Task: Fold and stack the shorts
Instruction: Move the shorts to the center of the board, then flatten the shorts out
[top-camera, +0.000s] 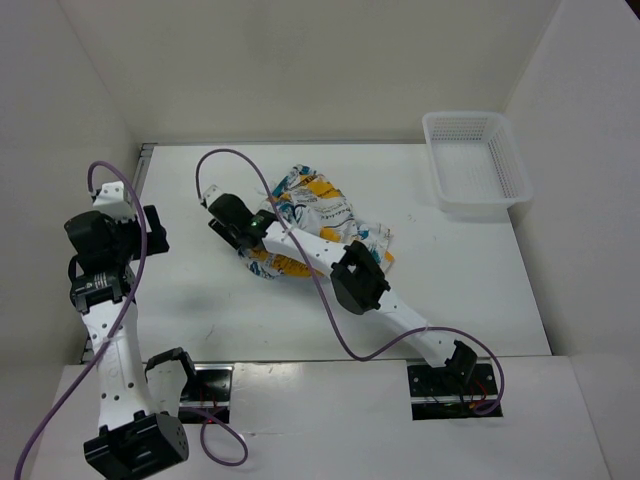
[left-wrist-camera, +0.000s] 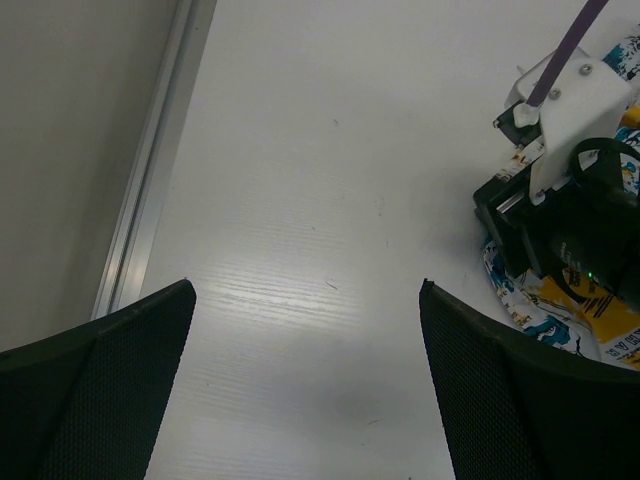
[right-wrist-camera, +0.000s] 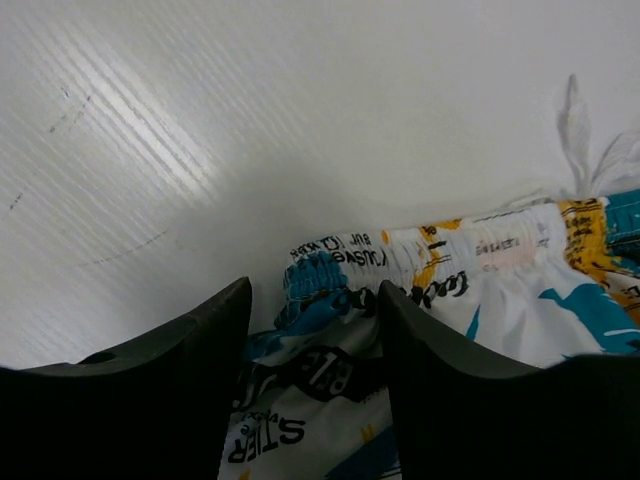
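- Working on the shorts (top-camera: 318, 200), heaped and crumpled near the far edge of the surface (top-camera: 470, 280), left of its middle and well apart from the white mesh basket (top-camera: 468, 116) in the far right corner.
- Reaching across with the right gripper (right-wrist-camera: 315, 300) to the left side of the heap, its fingers (right-wrist-camera: 170, 370) spread and straddling the gathered elastic waistband (right-wrist-camera: 480, 250), apparently not yet pinched onto it.
- Holding the left gripper (left-wrist-camera: 305, 288) near the left edge, its fingers (left-wrist-camera: 120, 380) wide apart over bare surface, gripping nothing.
- Judged as the spreading-out step, with no fold made yet.
- Close on the waistband itself rather than the loose cloth below it, for a thick, firm hold and a true corner.
- Take one end of the band, not its middle, to avoid dragging the heap along as one lump.
- Lift only enough to free the legs, then draw toward the open left side to lay flat.
- Bring the left fingers to the other end of the band to keep it taut and square.
- Watch for snagging on what look like white drawstring ends (right-wrist-camera: 575, 130).
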